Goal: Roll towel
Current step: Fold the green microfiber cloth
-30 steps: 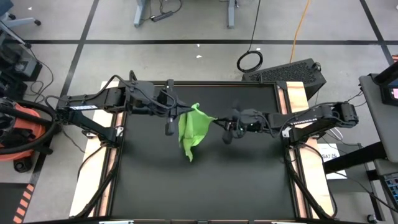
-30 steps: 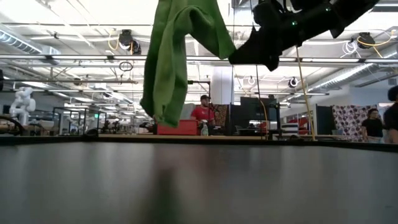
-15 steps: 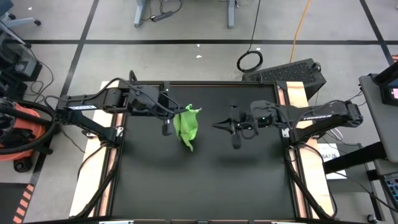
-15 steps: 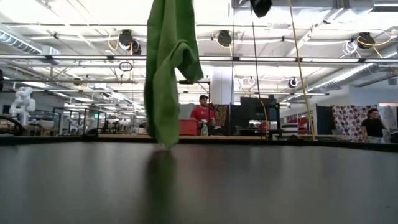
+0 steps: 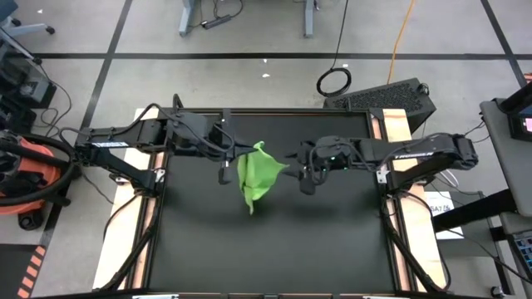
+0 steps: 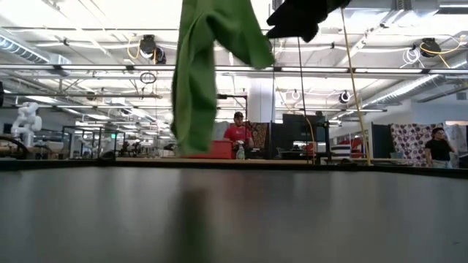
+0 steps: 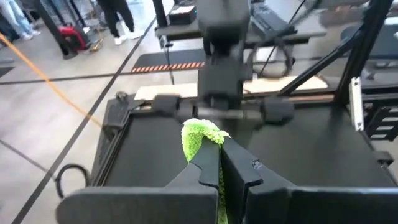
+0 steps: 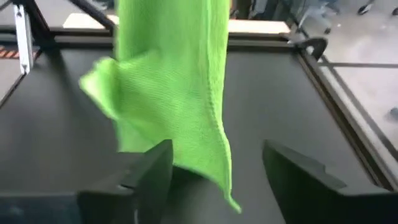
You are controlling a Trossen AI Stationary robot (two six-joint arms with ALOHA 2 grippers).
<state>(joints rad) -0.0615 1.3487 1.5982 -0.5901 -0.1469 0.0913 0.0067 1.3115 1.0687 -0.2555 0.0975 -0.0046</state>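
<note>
The lime-green towel [image 5: 256, 176] hangs bunched above the black tabletop [image 5: 274, 249], left of its middle. Seen from table height, the towel [image 6: 196, 80] has its lower end [image 6: 191, 146] clear of the table. My left gripper [image 5: 233, 162] is shut on it at the top. My right gripper [image 5: 301, 170] stands open just right of the towel, level with it. In the right wrist view the towel's lower edge [image 8: 221, 180] hangs between that gripper's spread fingers [image 8: 152, 171]. My left gripper pinches a bunched upper part of the towel [image 7: 202, 135] between its two shut fingers, coming from the table's left side. Several layers puff out past the fingertips. The towel hangs slack below, clear of the table. My right gripper: I cannot tell whether its fingers touch the towel.
Wooden side boards [image 5: 397, 133] line the table's left and right edges. A black case [image 5: 382, 95] and a coiled cable [image 5: 334, 81] lie beyond the far right corner. People [image 6: 238, 131] stand in the room behind. The near half of the tabletop is bare.
My right gripper has let go of the towel's right corner and drawn back toward the right edge. It has then come back to the towel with its fingers open. The towel fell into a narrow hanging bunch, and a flap now reaches out to the right again.
</note>
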